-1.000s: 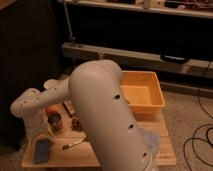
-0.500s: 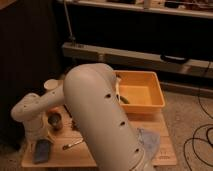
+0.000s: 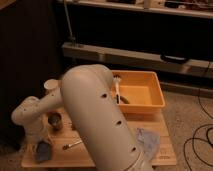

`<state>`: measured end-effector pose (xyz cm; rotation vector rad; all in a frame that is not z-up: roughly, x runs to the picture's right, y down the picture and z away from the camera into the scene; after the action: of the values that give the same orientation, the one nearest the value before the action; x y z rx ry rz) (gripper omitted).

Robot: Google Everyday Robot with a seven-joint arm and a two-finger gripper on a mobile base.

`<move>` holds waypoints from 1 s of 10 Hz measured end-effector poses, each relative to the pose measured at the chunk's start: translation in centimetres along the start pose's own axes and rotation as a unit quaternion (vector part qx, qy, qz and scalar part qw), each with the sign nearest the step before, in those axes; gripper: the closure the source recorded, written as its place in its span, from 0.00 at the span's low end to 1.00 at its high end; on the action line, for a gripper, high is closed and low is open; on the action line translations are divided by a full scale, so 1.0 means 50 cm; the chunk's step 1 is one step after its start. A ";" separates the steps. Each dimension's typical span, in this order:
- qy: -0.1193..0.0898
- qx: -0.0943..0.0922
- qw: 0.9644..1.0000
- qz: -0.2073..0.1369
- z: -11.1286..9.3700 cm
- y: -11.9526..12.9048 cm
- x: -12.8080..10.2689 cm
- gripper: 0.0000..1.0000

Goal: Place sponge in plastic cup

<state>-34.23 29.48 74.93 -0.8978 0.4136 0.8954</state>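
Note:
The sponge is a blue-grey block lying on the front left corner of the wooden table. The plastic cup is pale and stands upright at the back left of the table, partly behind my arm. My gripper hangs from the white wrist at the far left, pointing down, its fingers on either side of the sponge's back end. My large white arm fills the middle of the view and hides much of the table.
A dark metal cup stands just right of the gripper. A utensil lies near the front. An orange bin holding a brush sits at the back right. A crumpled blue-grey bag lies at right. Cables lie on the floor at right.
My wrist and gripper have come down at the left side towards the sponge. The sponge has shifted slightly; the cups have not moved.

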 end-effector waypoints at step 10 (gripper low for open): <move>-0.042 -0.026 0.998 0.031 -0.347 -0.120 0.072 1.00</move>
<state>-26.50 15.28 65.53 -0.8955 0.3476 1.0016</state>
